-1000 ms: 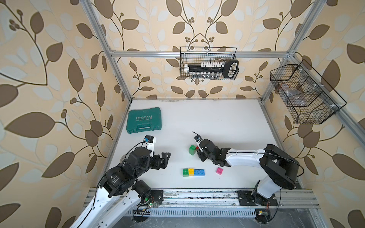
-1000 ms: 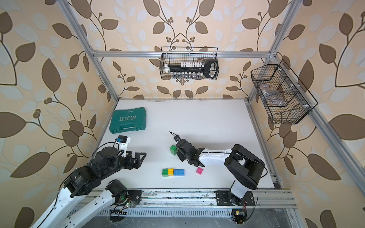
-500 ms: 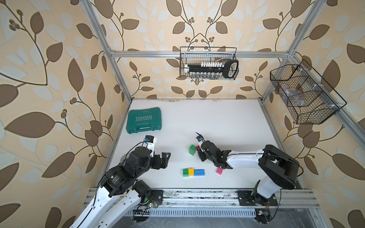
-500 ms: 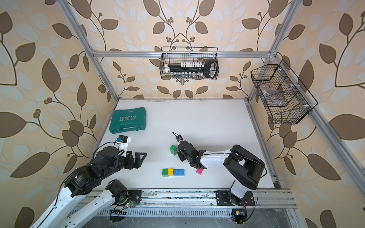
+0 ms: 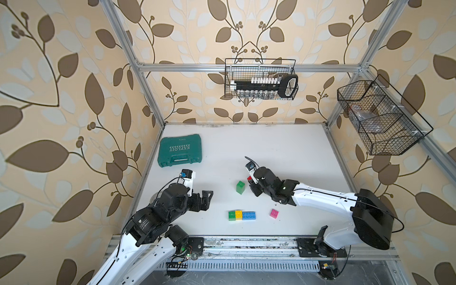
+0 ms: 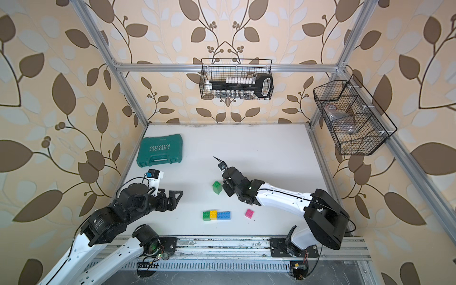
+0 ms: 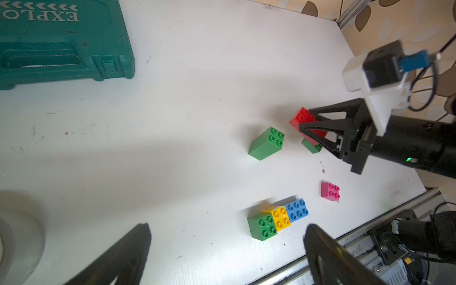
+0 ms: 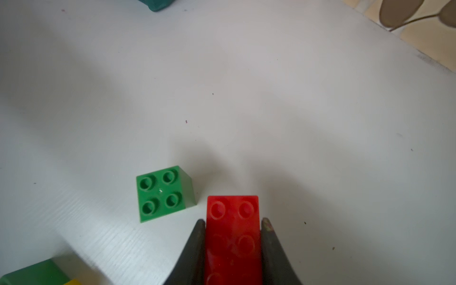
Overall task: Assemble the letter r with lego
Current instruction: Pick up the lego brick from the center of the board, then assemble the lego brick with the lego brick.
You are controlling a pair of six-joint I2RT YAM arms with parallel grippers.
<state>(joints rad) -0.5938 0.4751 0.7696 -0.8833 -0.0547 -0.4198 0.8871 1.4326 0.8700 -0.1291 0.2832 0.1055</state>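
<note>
The white table (image 5: 271,148) carries everything. The teal tool case (image 5: 180,150) lies shut at its far left corner, well apart from the bricks. The left gripper (image 5: 206,201) hovers near the table's left edge with its jaws spread wide and nothing between them. The right gripper (image 8: 233,223) is clamped on a red oblong brick (image 7: 302,117) near the middle of the table. A bit of green (image 7: 312,146) shows under the red brick; whether it is joined to it I cannot tell. A row of green, yellow and blue bricks (image 5: 241,215) lies touching end to end near the front edge. A tall green brick (image 5: 240,187) stands upright just beside the red one. A pink brick (image 5: 274,213) lies alone, near the row's blue end.
</note>
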